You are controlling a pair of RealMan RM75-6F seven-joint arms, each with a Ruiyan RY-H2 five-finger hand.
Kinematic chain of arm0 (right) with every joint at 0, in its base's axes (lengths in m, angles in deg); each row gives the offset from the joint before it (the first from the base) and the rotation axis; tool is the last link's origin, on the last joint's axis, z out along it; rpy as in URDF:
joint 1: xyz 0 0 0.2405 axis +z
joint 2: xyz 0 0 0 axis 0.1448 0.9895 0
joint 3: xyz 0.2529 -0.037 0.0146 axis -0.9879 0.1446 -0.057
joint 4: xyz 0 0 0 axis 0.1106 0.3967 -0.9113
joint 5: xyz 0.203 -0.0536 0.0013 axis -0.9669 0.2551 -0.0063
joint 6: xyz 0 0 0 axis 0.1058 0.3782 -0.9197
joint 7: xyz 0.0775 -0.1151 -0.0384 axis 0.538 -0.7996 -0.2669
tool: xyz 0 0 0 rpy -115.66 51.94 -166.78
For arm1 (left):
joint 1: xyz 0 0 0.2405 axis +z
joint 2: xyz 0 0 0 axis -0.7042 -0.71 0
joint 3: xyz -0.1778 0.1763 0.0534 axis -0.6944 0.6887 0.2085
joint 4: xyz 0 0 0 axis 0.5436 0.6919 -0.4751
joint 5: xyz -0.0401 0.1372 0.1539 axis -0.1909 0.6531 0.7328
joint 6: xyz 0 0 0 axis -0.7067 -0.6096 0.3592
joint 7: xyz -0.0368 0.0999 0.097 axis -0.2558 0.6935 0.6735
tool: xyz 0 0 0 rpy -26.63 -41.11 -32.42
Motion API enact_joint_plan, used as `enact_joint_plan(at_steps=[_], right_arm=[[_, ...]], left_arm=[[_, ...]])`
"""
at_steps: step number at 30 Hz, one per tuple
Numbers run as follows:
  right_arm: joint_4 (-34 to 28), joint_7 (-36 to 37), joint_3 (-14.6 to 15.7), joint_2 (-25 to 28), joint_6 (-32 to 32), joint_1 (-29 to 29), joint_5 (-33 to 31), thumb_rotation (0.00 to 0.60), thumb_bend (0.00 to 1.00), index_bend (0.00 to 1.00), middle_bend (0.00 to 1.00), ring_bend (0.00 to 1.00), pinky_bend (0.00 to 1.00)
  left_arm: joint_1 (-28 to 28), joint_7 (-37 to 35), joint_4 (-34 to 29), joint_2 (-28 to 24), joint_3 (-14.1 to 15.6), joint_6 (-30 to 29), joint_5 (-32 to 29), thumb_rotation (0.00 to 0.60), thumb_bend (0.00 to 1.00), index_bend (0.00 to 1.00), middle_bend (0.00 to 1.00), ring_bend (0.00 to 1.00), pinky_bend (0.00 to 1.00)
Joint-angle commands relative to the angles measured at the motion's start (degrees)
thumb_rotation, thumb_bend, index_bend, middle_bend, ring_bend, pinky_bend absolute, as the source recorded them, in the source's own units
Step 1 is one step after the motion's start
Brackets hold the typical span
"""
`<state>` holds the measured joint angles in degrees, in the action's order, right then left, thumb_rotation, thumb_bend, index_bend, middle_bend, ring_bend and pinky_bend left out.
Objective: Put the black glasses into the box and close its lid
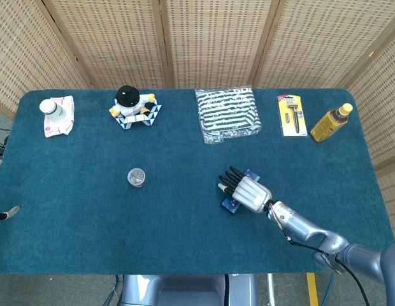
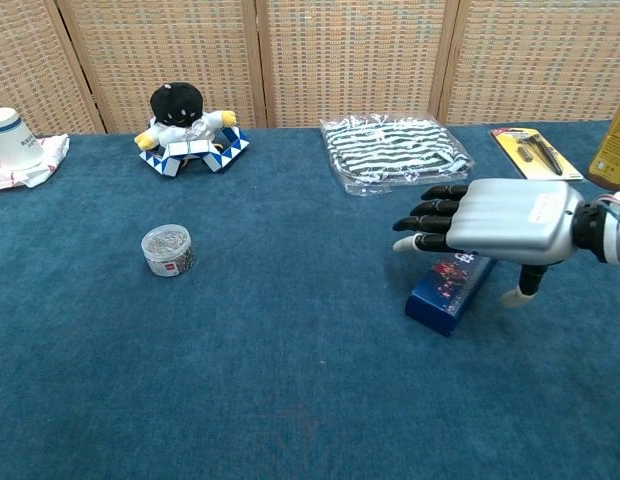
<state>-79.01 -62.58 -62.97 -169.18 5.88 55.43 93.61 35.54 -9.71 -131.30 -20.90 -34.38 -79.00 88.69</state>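
A blue-carpeted bench (image 1: 89, 229) stands before woven wicker screens (image 1: 216, 41). The right hand (image 2: 495, 225), fingers apart and holding nothing, hovers over the closed blue box (image 2: 448, 288), near the striped cloth packet (image 1: 227, 113).

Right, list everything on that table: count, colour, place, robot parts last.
white lidded bottle on a white-and-red cloth: one, far left corner
plush doll with black head: one, on a blue-and-white triangle-patterned piece, far edge, left of centre
small round clear jar with grey lid: one, left of centre
black-and-white striped fabric in clear wrap: one, far edge, centre
yellow-carded razor pack: one, far right
yellow bottle: one, far right corner
dark blue patterned box: one, lid shut, right of centre, under the hand
right hand: silver with black fingers, spread above the box
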Motion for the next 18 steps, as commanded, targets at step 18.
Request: enact_joint_plan(at_steps=[18], right_arm=[[-11.93,21.30,-2.50,13.33,44.12,-32.94,-7.74,0.600,0.00,0.00,0.00,0.00,0.00]], left_arm=[[4.83,0.59,-2.68,-2.80,2.03,-9.37,5.80,0.600,0.00,0.00,0.00,0.00,0.00]])
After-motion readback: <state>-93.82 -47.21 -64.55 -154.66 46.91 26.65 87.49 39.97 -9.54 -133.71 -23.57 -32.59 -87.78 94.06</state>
